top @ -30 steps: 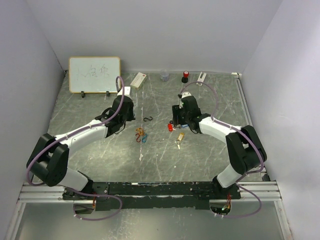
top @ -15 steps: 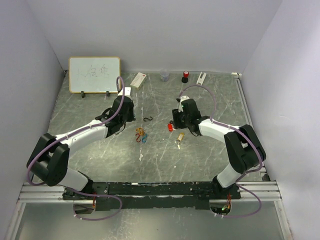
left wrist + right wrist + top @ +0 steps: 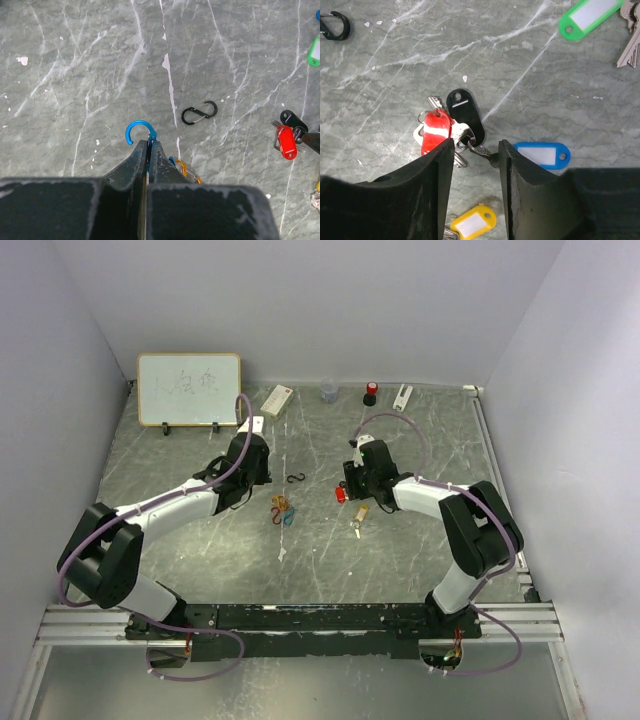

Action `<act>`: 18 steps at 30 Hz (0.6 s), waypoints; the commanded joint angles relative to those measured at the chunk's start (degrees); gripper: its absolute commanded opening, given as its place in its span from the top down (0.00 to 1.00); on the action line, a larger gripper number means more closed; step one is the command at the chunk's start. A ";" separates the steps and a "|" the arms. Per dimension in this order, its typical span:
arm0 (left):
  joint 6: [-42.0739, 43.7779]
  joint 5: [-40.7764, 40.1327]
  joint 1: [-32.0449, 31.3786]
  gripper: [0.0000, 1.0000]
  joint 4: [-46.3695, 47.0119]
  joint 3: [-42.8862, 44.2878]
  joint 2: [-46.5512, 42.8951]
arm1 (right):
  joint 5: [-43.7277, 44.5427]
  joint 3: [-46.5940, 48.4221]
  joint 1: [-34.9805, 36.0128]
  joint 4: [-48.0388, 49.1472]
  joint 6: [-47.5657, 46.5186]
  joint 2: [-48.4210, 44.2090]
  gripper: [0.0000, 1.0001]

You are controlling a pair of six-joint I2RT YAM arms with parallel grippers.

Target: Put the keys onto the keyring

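**Right claw** (image 3: 476,150): my fingers are standing partly apart and gripping nothing. A small metal ring (image 3: 479,148) is lying in the gap between them, joined to a black tag (image 3: 465,114) on its far side. The red-tagged key (image 3: 436,132) is lying just left of the ring, touching the black tag. A blue key tag (image 3: 542,154) is lying just right of my fingers and a yellow key tag (image 3: 470,222) on their near side. The green-tagged key (image 3: 590,17) is lying well apart, far and to the right.

**Left claw** (image 3: 150,144): my fingers are pressing together, pinching the blue carabiner clip (image 3: 141,134). An orange carabiner clip (image 3: 187,171) is lying just to the right. A black carabiner clip (image 3: 199,112) is lying farther off on the grey table (image 3: 75,75).
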 commanded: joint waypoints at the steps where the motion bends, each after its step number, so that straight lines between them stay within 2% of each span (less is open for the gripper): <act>1: 0.22 0.55 -0.45 0.93 0.15 0.33 0.83 | -0.16 0.19 0.28 1.35 -0.89 1.25 0.60; 18: 0.09 -0.01 -0.50 0.93 0.05 0.17 0.81 | 0.17 0.87 0.35 0.33 -0.88 0.94 0.78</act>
